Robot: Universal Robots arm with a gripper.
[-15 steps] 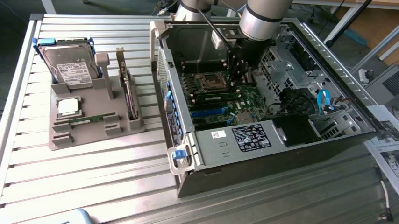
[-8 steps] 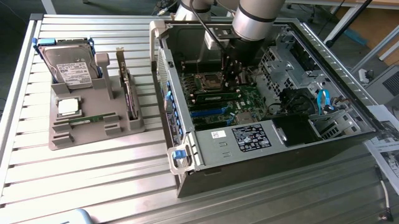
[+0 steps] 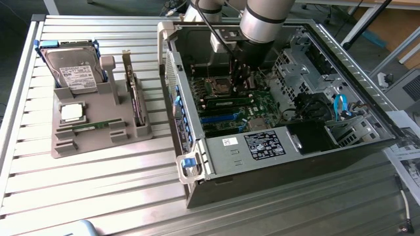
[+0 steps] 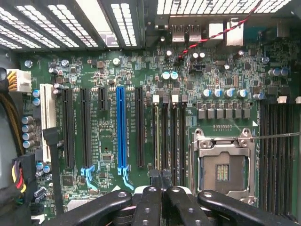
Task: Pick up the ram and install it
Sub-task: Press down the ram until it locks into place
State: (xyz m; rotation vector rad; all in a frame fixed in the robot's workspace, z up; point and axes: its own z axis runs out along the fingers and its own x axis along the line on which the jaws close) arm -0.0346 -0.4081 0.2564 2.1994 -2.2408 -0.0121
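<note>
My gripper (image 3: 245,92) reaches down into the open computer case (image 3: 262,152) and hangs over the motherboard (image 4: 94,70). Its black fingers (image 4: 150,197) are shut, tips together (image 4: 161,175), with nothing visible between them. They sit right above the row of black memory slots (image 4: 171,136) beside the empty processor socket (image 4: 223,165). A thin pale edge (image 4: 156,136) runs along the nearest slot; in the exterior view a dark green strip (image 3: 229,103) stands seated there. One ram (image 3: 88,126), a narrow green strip, lies in the grey holder (image 3: 98,145) on the table at the exterior view's left.
The grey holder also carries a hard drive (image 3: 75,69), a square silver processor chip (image 3: 71,112) and an upright dark expansion card (image 3: 135,98). Case walls and a drive cage (image 3: 295,64) close in around the arm. A blue loop stands near the case's right end.
</note>
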